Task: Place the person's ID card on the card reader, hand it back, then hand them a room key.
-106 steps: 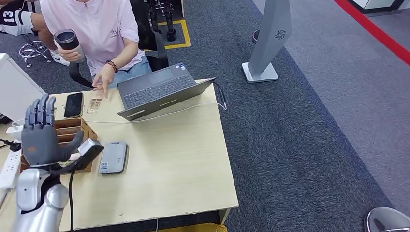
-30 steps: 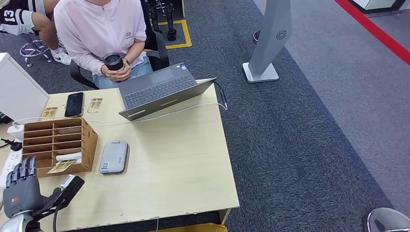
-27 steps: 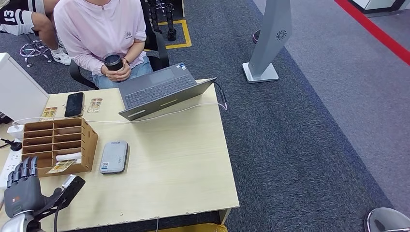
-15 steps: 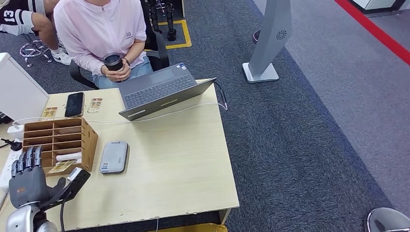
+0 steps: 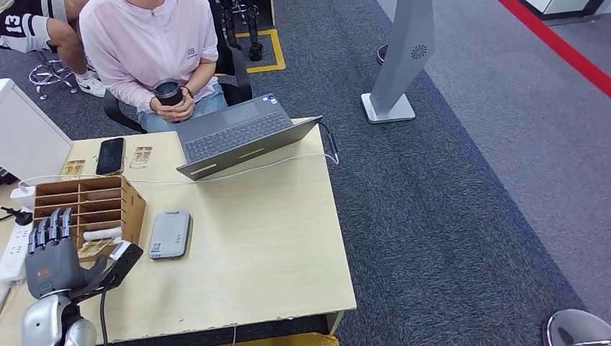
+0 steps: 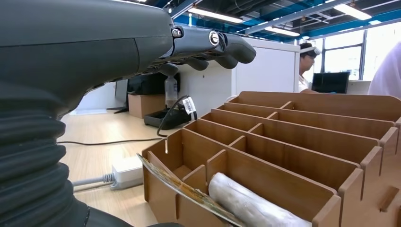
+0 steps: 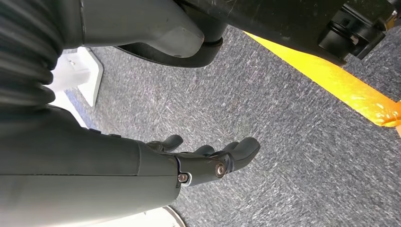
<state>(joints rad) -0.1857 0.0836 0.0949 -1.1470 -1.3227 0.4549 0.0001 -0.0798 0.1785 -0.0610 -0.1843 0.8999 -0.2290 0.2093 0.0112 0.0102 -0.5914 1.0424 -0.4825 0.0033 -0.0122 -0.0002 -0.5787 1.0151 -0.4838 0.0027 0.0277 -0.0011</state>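
My left hand [image 5: 52,263] stands upright over the table's near left corner, fingers apart and holding nothing, just in front of the wooden slotted organizer [image 5: 90,205]. In the left wrist view its fingers [image 6: 208,45] reach above the organizer [image 6: 302,142], whose front slot holds a printed card [image 6: 189,191] and a white roll [image 6: 250,205]. The grey card reader [image 5: 170,234] lies to the organizer's right. A small card [image 5: 141,156] lies at the far edge beside a black phone [image 5: 110,156]; another card [image 5: 72,168] lies to the left. My right hand [image 7: 203,161] hangs over carpet, holding nothing.
A person [image 5: 148,43] sits across the table holding a dark cup [image 5: 169,91]. An open laptop [image 5: 238,135] with a white cable lies at the far side. A white power strip [image 5: 14,249] and a white box [image 5: 25,133] are at the left. A grey stand [image 5: 400,65] is on the carpet.
My left hand dropped back from the organizer to the near table edge, then moved forward again toward the organizer's front. The person withdrew a hand from the card and holds the cup with both hands.
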